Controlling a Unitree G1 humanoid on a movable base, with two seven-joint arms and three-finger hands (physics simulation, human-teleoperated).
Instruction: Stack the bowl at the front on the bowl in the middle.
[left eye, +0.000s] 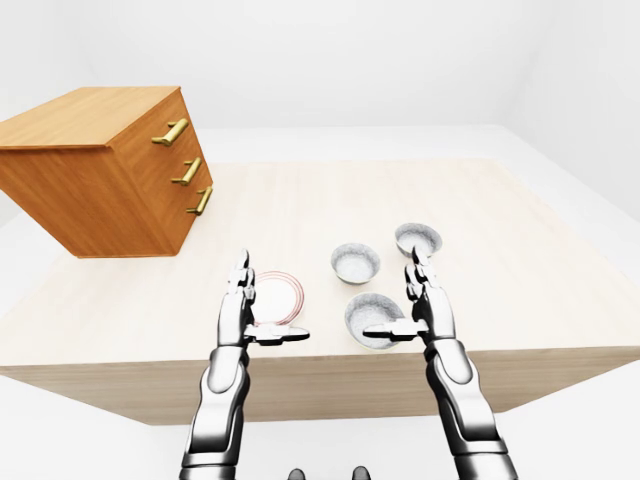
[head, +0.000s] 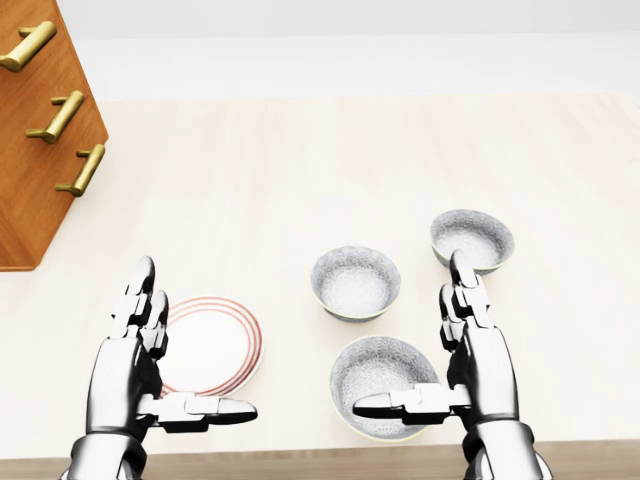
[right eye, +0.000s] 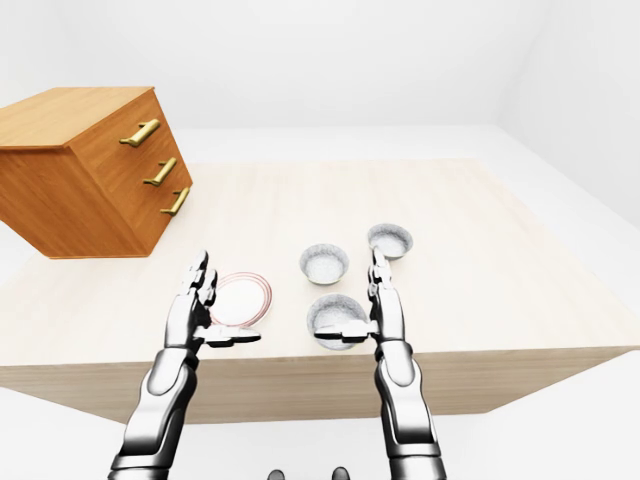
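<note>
Three grey speckled bowls sit on the pale wooden table (head: 330, 170). The nearest bowl (head: 378, 385) lies at the lower middle of the head view, the middle bowl (head: 355, 282) just above it, and the third bowl (head: 472, 239) up to the right. My right hand (head: 425, 345) is open, its thumb reaching over the nearest bowl's rim and its fingers upright at the bowl's right side. My left hand (head: 185, 345) is open too, hovering over a white plate with red rings (head: 215, 345). Neither hand holds anything.
A wooden chest of drawers (left eye: 100, 170) with brass handles stands on the table at the upper left. The table's near edge (left eye: 330, 355) runs just below the hands. White floor and walls surround the table.
</note>
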